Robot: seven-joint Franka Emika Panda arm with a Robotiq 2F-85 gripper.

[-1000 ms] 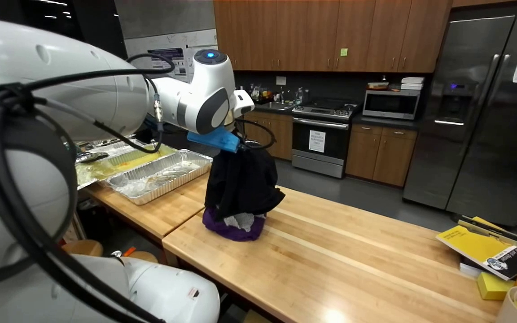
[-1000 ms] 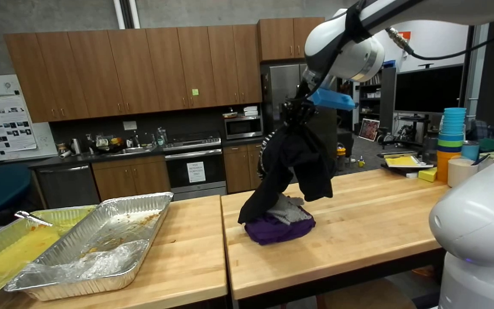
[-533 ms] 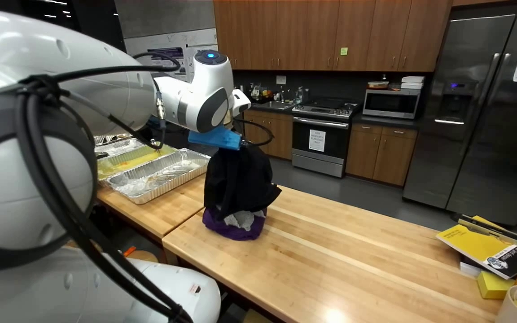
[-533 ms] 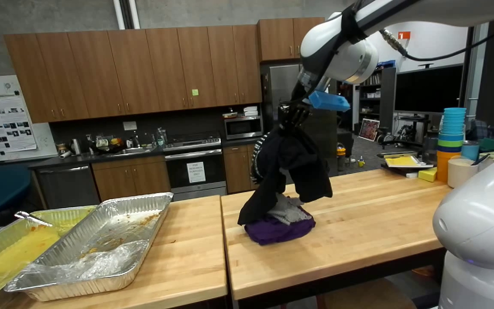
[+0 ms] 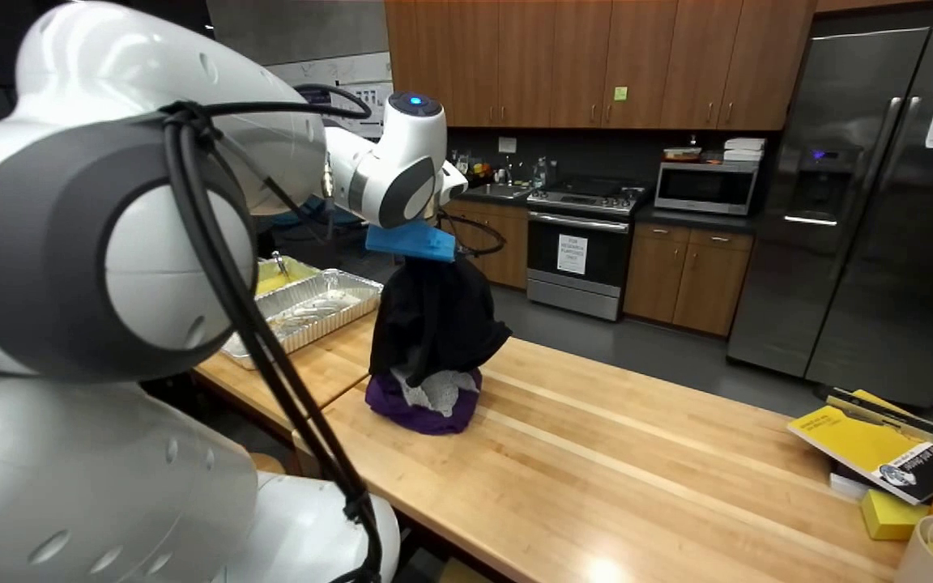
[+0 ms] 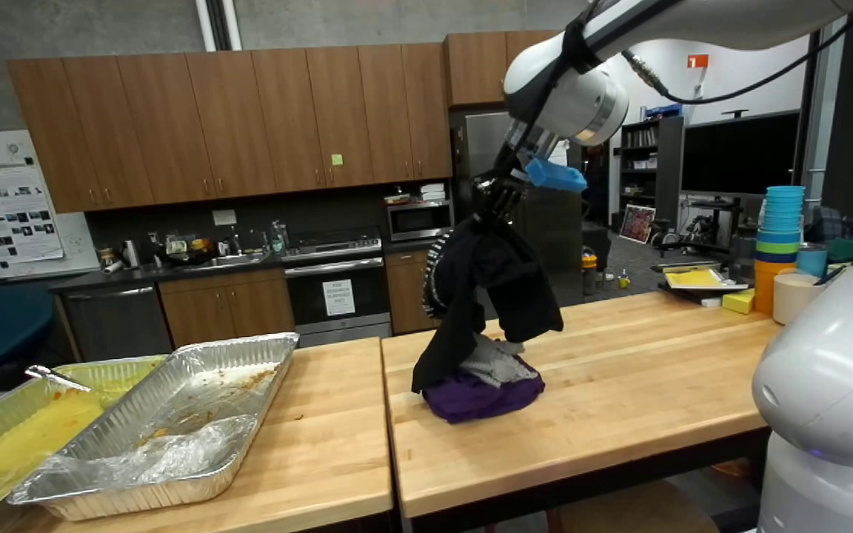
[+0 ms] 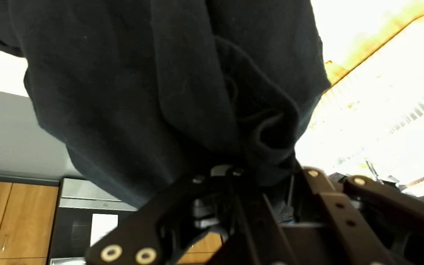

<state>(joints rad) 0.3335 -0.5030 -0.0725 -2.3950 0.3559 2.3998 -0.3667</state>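
Black soft-fabric garment (image 6: 512,277): hangs from the dark metal two-finger gripper (image 6: 491,216), above the purple crumpled cloth (image 6: 474,403). Jaws clenched on a bunched fold at its top, per wrist view; that single pinch presumably explains the loose, uneven drape. Its lowest tail, on the left in an exterior view, overlaps the purple cloth; whether any weight rests there, cannot tell. Grey textured cloth (image 6: 497,363) sits on the purple one, which lies slumped on the pale wooden tabletop (image 6: 641,370), evidently their support. Well apart, in both exterior views: ridged silver foil tray (image 6: 149,500) on the left, tall blue-green-orange cup stack (image 6: 780,252) on the right.
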